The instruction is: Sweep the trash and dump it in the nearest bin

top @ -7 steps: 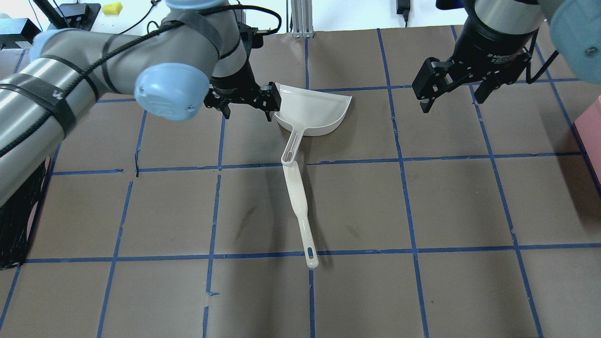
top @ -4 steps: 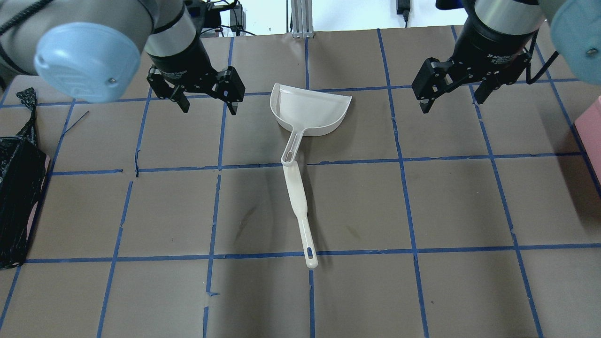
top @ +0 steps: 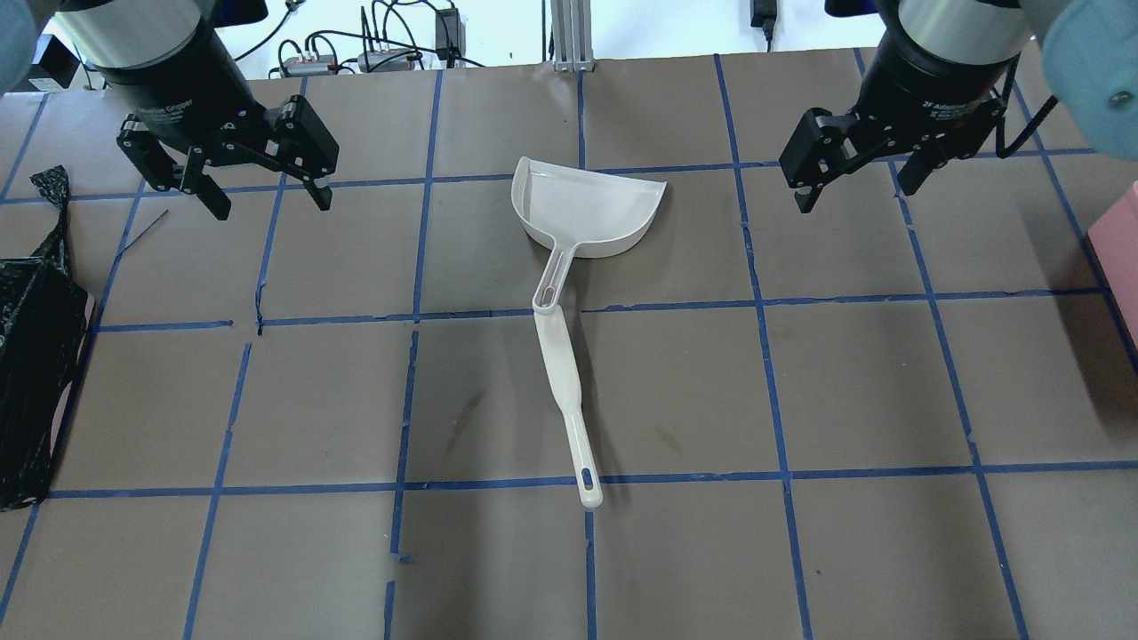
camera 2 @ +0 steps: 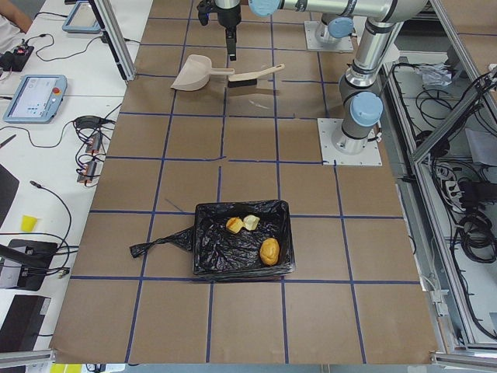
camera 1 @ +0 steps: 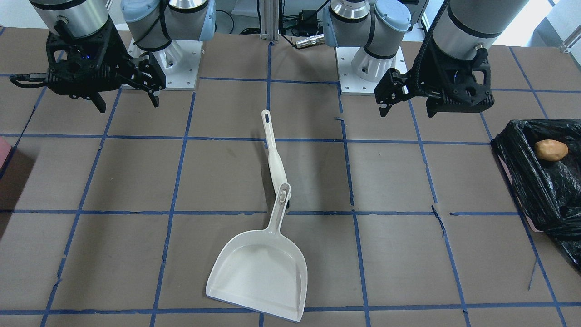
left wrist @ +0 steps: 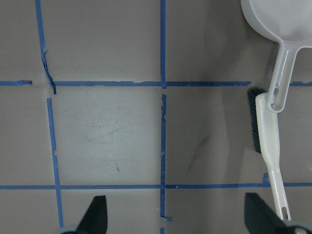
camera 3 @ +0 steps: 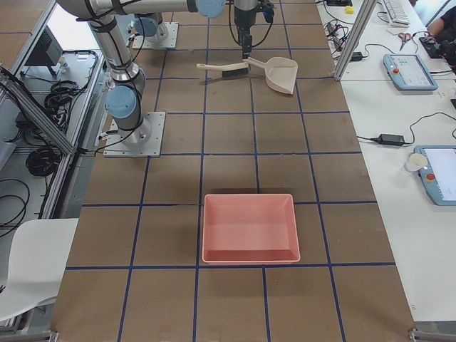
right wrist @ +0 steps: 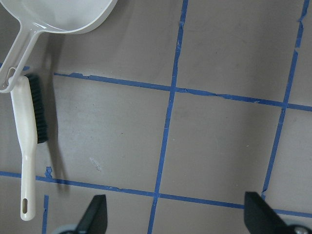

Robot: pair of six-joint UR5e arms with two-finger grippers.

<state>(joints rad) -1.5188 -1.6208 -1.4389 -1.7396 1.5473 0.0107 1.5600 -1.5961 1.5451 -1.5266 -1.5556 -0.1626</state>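
We see the trash (camera 2: 250,235) lying inside the bin (camera 2: 208,252), on the crinkled black bag that lines it. The brown oval lump (camera 2: 269,251) sits toward one side, and the orange chunk (camera 2: 234,225) and the pale-yellow chunk (camera 2: 251,222) touch each other a little apart from it. The bin stands at the end of the table (top: 800,400) on the robot's left, with a twisted tail of the bag trailing onto the brown paper.

Well apart from the bin, near the table's middle, we find a white dustpan (top: 587,209) lying flat with nothing in it. The tip of its handle overlaps the bristle end of a white brush (top: 564,391), which lies on the paper.

The left gripper (top: 269,204) hangs above the table between the bin's end and the dustpan, its fingers spread wide and holding nothing. The right gripper (top: 858,196) hangs on the dustpan's other side, likewise spread and holding nothing. A pink tray (camera 3: 249,196) rests at the table's end on the robot's right.
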